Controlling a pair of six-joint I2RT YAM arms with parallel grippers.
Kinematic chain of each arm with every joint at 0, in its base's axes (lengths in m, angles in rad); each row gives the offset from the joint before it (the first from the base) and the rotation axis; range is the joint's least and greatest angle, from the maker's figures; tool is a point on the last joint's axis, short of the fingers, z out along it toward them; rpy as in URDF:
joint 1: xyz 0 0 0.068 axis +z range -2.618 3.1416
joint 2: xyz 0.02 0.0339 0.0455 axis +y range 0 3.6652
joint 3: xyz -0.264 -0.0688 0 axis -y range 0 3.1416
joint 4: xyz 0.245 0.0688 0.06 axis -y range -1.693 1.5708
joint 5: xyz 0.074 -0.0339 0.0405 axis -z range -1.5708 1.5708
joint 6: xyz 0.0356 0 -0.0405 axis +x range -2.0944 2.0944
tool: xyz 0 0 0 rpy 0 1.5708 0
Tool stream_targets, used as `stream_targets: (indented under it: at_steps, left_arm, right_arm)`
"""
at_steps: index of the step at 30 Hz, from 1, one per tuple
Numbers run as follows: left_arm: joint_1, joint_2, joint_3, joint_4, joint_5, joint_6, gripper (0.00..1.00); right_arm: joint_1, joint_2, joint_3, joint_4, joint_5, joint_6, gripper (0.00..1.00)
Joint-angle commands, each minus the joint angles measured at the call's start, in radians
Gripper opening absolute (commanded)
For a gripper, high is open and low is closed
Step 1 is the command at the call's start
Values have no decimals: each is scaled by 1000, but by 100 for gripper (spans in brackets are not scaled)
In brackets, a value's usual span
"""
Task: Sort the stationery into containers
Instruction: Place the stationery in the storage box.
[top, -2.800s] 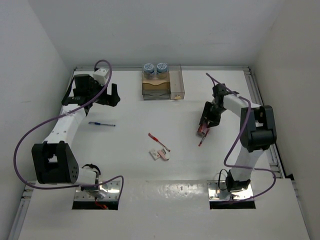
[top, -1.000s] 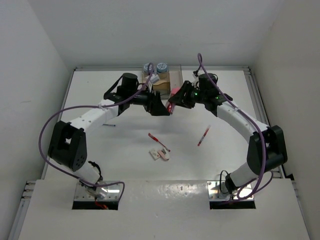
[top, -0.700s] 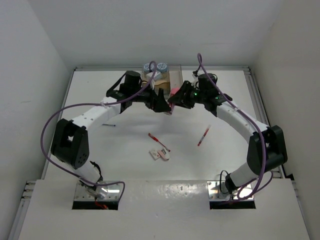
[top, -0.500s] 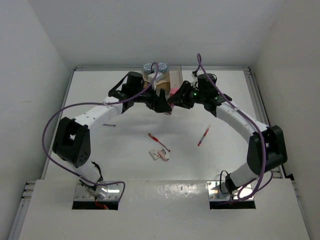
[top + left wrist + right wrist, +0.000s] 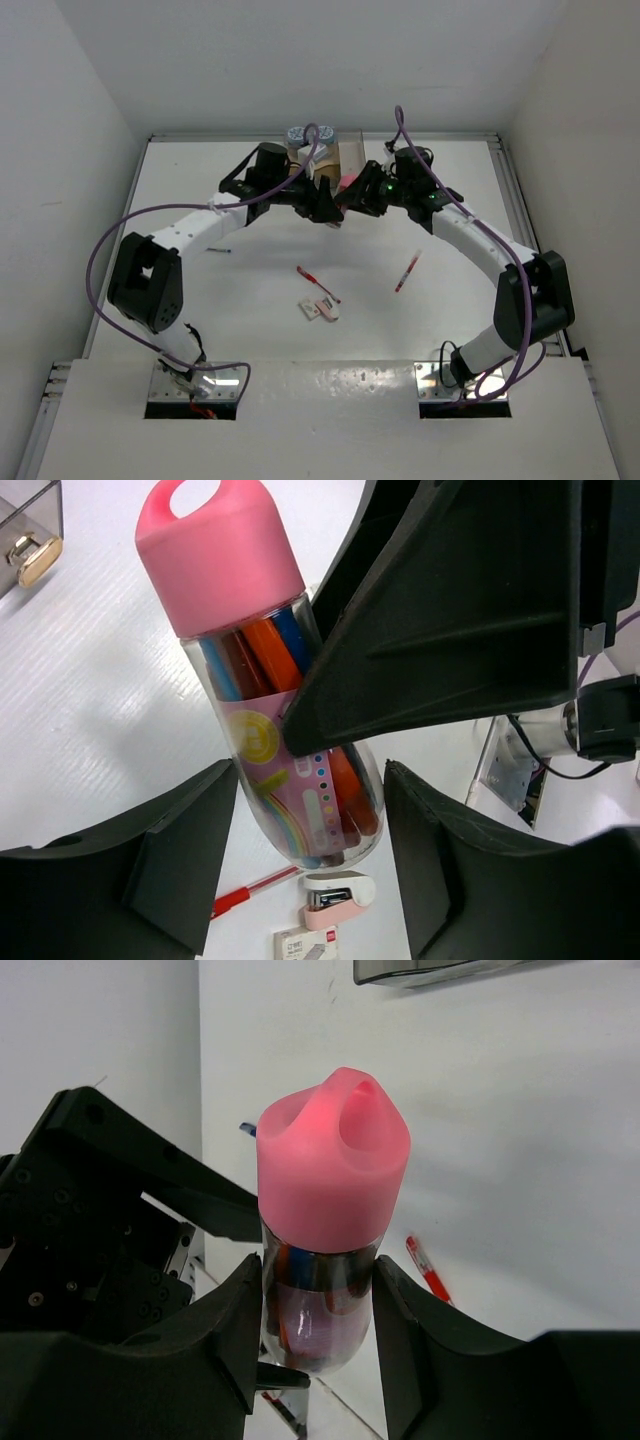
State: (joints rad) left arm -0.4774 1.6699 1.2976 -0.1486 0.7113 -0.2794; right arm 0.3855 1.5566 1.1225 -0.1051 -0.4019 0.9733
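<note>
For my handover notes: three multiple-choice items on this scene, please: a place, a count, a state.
1. Where is the tube? A lying on the table; B standing on the table; C held up above the table.
2. How many red pens lie on the table? A one; B two; C four.
3. The right end effector is: A shut on the tube; B open, empty; C out of view.
Answers: 1 C, the table lies well beneath it; 2 B, the top view shows two; 3 A, its fingers press the tube's sides.
</note>
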Motion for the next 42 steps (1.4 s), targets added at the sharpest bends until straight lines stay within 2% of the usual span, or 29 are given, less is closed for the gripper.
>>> stream_targets:
  at_steps: [1,3,4,6,7,8,9,10,12,17,18,20,23,26,28,31,35,39,42]
  left_arm:
    - [-10,11,43,44,-4,-14,65]
    - [-9,21,46,43,-3,-12,60]
    - [-7,24,49,40,-15,-3,50]
    - [-1,30,57,21,-32,12,43]
    - [5,34,65,15,-48,28,32]
    - [10,37,71,-2,-59,37,27]
    - [28,39,75,-8,-70,45,22]
    - [34,42,84,-15,-90,61,13]
    - [66,53,107,-68,-104,115,7]
    - [150,76,160,-173,-139,230,3]
    - [157,102,217,-199,-210,274,2]
    - [164,157,332,-275,-307,430,1]
    - [174,218,451,-305,-416,592,0]
    - [181,243,494,-264,-443,774,0]
    - [166,251,499,-227,-481,876,0]
    - [134,293,511,-212,-522,1108,0]
    - [135,353,531,-126,-495,1180,0]
    - [157,438,653,-135,-432,1252,0]
    - [178,497,735,-170,-310,1273,0]
  right_arm:
    - [12,-44,25,76,-28,28,0]
    - [13,-44,28,77,-34,28,0]
    - [12,-46,30,77,-35,28,0]
    - [10,-41,34,76,-54,31,0]
    - [7,-40,39,70,-60,31,4]
    - [6,-40,40,68,-64,31,9]
    - [-5,-43,39,70,-66,33,28]
    - [-11,-43,36,71,-71,38,38]
    - [-42,-47,39,71,-80,42,61]
    - [-173,-59,69,97,-144,48,79]
    - [-200,-59,66,178,-217,53,82]
    - [-279,-59,65,241,-277,65,82]
    - [-373,-43,88,226,-304,48,82]
    - [-447,-39,73,225,-319,41,82]
    - [-468,-43,57,225,-322,33,82]
    - [-476,-40,24,223,-328,21,82]
    - [-473,-35,-7,242,-324,16,82]
    - [-468,-30,-30,252,-324,13,82]
    - [-468,-35,-49,251,-324,4,82]
